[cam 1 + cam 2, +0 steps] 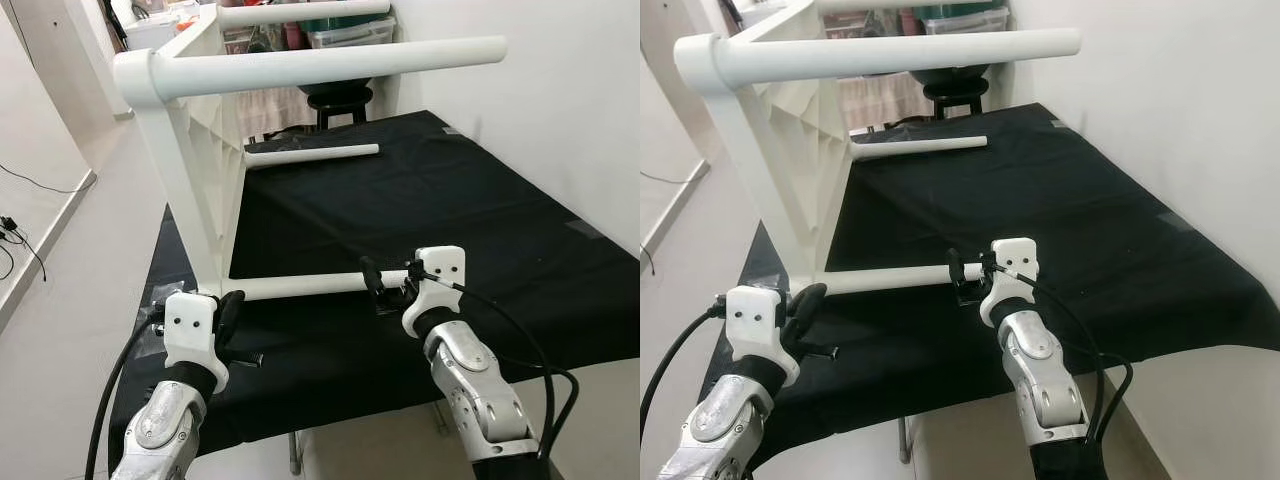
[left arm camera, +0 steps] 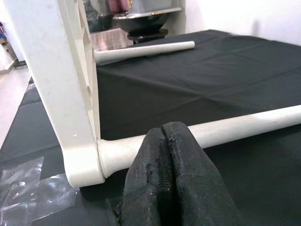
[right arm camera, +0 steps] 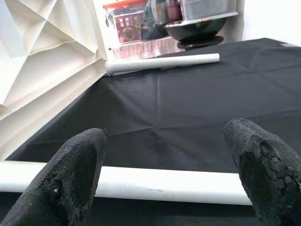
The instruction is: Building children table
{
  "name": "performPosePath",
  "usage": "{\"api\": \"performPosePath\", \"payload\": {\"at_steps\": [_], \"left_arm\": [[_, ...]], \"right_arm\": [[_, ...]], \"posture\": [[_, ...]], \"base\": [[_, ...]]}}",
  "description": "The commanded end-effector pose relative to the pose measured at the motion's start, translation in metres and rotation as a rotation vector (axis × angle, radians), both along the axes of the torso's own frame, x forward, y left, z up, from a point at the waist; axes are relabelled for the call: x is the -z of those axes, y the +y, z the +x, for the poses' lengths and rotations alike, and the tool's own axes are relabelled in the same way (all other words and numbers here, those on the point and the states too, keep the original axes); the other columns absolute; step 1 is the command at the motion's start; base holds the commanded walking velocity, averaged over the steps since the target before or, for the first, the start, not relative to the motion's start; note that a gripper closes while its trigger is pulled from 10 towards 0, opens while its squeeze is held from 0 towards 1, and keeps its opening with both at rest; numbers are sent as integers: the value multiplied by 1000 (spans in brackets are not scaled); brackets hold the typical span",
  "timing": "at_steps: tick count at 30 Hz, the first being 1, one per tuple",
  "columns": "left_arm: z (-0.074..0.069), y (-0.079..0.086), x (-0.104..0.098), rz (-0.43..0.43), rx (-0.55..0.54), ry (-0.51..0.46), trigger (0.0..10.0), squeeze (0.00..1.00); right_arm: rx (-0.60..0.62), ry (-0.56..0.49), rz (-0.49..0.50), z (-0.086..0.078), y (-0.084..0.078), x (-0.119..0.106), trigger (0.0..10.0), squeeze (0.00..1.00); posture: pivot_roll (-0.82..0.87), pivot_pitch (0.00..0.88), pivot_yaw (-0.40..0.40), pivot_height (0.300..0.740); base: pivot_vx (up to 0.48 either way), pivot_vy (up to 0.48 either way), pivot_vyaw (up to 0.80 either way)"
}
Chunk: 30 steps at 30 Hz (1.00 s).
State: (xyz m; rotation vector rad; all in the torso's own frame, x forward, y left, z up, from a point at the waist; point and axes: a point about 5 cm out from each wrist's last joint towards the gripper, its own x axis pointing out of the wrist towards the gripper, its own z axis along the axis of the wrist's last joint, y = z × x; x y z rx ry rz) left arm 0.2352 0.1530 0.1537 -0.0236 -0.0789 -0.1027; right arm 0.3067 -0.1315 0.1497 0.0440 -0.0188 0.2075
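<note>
Left eye view: the white plastic children's table top (image 1: 190,160) stands on its edge at the left side of the counter covered with black cloth (image 1: 480,210), its ribbed underside facing right and white round legs jutting sideways from it. The left pincer (image 1: 228,315) sits just beside the table top's lower corner, its two black fingers (image 2: 169,179) pressed together, touching the socket end of the lowest white tubular leg (image 1: 310,285). That leg lies along the cloth and runs rightward to the right pincer (image 1: 385,288), whose fingers (image 3: 75,179) are spread apart, straddling the leg's free end. Farther back, another white leg (image 1: 315,154) rests on the cloth.
</note>
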Motion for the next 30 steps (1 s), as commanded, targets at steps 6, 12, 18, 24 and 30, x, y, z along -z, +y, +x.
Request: {"api": "performPosePath", "payload": {"at_steps": [6,12,18,24,30], "left_arm": [[0,1,1,31,20,7,10000,0],[0,1,1,33,26,7,10000,0],[0,0,1,35,28,7,10000,0],[0,0,1,34,28,6,10000,0],[-1,0,1,40,28,5,10000,0]], "right_arm": [[-12,15,23,0,3,2,10000,0],[-10,30,23,1,3,4,10000,0],[-15,26,27,1,3,3,10000,0],[-67,-8,4,-2,8,1,10000,0],[-54,28,-4,0,7,5,10000,0]], "posture": [[-30,43,80,740],[-30,43,80,740],[-31,43,80,740],[-29,45,78,740],[-32,41,80,740]], "base": [[47,0,0],[287,0,-667],[299,0,0],[301,0,400],[256,0,0]]}}
